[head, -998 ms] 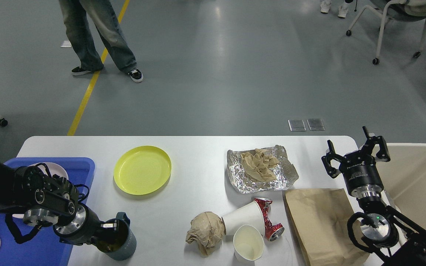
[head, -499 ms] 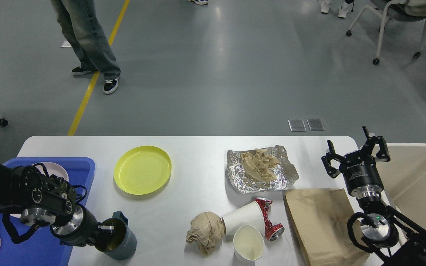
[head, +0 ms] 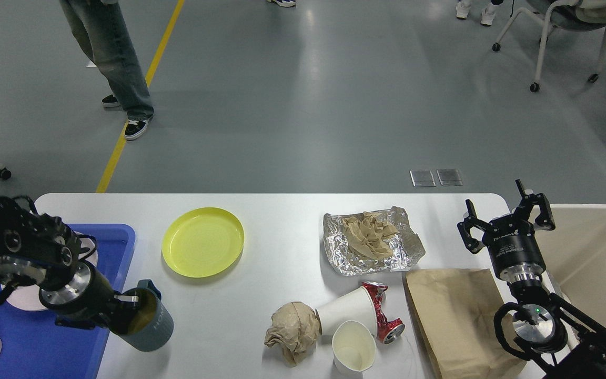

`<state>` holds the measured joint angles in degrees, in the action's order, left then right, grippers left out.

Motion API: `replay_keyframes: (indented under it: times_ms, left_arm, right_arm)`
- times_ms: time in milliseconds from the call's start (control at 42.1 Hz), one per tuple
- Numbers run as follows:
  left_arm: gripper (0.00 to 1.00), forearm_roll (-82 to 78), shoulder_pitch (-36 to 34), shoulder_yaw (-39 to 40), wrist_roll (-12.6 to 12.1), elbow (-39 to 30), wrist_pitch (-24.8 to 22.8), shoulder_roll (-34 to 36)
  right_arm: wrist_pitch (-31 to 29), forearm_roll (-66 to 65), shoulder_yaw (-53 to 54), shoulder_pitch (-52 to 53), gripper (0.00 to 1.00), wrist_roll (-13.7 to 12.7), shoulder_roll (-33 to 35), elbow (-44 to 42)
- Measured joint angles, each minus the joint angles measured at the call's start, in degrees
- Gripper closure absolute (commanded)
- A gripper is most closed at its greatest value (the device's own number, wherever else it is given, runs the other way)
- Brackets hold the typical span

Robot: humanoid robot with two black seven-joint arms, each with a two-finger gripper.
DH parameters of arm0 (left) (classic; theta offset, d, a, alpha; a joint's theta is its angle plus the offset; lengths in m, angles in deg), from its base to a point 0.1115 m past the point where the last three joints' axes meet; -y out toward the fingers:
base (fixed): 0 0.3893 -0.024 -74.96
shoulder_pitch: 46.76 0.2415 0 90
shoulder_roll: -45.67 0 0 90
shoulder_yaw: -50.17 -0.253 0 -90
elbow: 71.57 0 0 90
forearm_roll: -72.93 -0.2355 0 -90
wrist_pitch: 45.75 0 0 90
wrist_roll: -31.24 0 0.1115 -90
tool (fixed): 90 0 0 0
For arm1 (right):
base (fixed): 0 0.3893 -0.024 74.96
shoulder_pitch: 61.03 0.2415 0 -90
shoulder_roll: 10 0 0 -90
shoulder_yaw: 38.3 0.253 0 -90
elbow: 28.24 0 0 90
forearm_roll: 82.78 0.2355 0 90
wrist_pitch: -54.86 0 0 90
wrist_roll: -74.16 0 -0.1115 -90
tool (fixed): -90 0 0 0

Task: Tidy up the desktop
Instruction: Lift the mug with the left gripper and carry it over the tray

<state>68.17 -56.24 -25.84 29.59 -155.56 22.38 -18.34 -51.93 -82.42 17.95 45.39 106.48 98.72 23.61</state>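
From the head view, the grey mug (head: 148,322) is pinched at its rim by the left gripper (head: 124,310) near the blue tray (head: 119,239), tilted, at the near left of the white desktop (head: 282,221). The right gripper (head: 505,218) is held spread and empty at the far right. The mug is judged stiff and fairly heavy, so the rim wall or handle is best gripped.

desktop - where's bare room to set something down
The desktop is bare between the yellow plate and the foil, and along its far edge. There is also a patch between the grey mug and the paper ball. It is crowded at the front right: cups, can and bag.
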Motion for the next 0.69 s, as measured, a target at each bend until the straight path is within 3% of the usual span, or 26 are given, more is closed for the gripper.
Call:
replay_keyframes:
  times_ms: [214, 499, 570, 689]
  left_arm:
    - [1.00, 0.7, -17.5, -6.3, 1.0, -5.4, -10.4, -1.0]
    - [1.00, 6.8, -38.1, -12.5, 7.9, -11.4, -22.3, -8.9]
    - [1.00, 7.4, -41.9, -13.7, 10.1, -11.9, -25.9, -10.5]
    - [1.00, 7.6, -44.0, -14.6, 11.3, -12.1, -28.2, -11.1]
  right_arm:
    - [0.0, 0.0, 0.0, 0.0, 0.00, 0.0, 0.0, 0.0]
    - [0.0, 0.0, 0.0, 0.0, 0.00, 0.0, 0.0, 0.0]
    - [0.0, 0.0, 0.0, 0.0, 0.00, 0.0, 0.0, -0.1]
    - [0.0, 0.0, 0.0, 0.0, 0.00, 0.0, 0.0, -0.1]
